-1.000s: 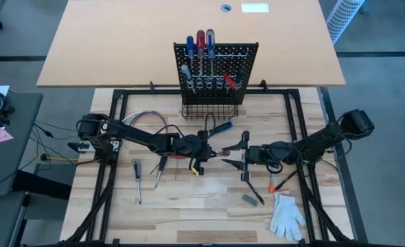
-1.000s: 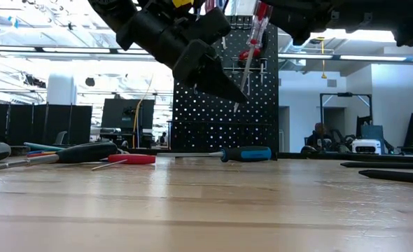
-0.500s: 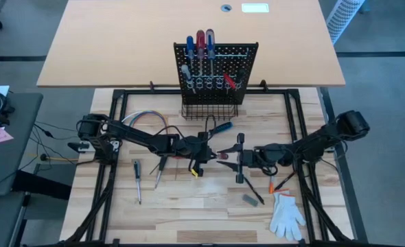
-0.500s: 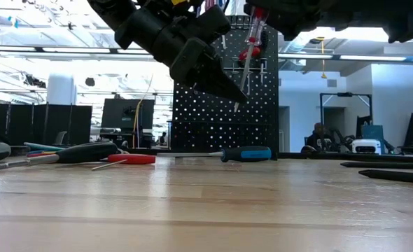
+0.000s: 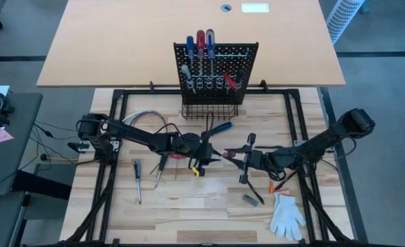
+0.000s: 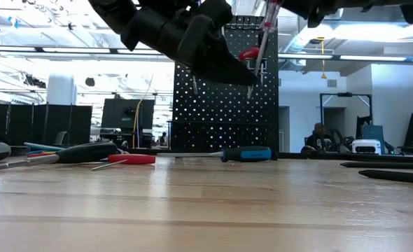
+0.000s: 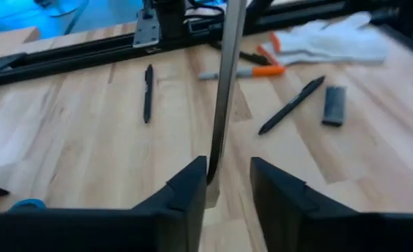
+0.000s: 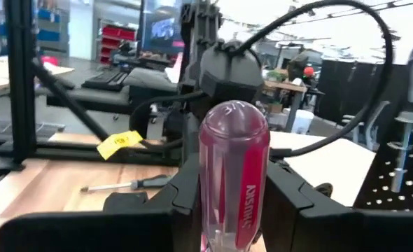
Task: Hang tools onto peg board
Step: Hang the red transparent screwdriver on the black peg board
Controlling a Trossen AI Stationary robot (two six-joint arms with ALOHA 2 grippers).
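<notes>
A screwdriver with a clear red handle (image 8: 234,161) and a thin metal shaft (image 7: 224,84) hangs above the table's middle between my two grippers. My right gripper (image 5: 239,156) is shut on its handle. My left gripper (image 5: 214,151) is open, with the shaft standing in its gap (image 7: 227,164), close to one finger. In the low view the screwdriver (image 6: 260,59) slants, handle up and tip down. The peg board (image 5: 216,68) stands at the far edge with several tools hanging in its rings. My right gripper pinches the sides of the handle (image 8: 210,175) between its two fingers, below the rounded butt end (image 8: 234,115). It comes in roughly level from the table's right. The screwdriver is clear of the table, tilted, tip down. Whether my left gripper's finger (image 7: 192,185) touches the shaft, I cannot tell.
A blue-handled screwdriver (image 5: 220,127) lies before the board's wire basket (image 5: 209,110). Black-handled screwdrivers (image 5: 136,171) and a red-handled tool (image 6: 131,159) lie at the left. An orange marker (image 5: 276,184), a grey block (image 5: 249,200) and a white glove (image 5: 286,214) lie at the right.
My right gripper went toward the left onto the handle and took hold. It then drew back toward the right and up with the screwdriver, which has risen slightly. My left gripper has tipped more level, and its fingers have parted from the shaft.
</notes>
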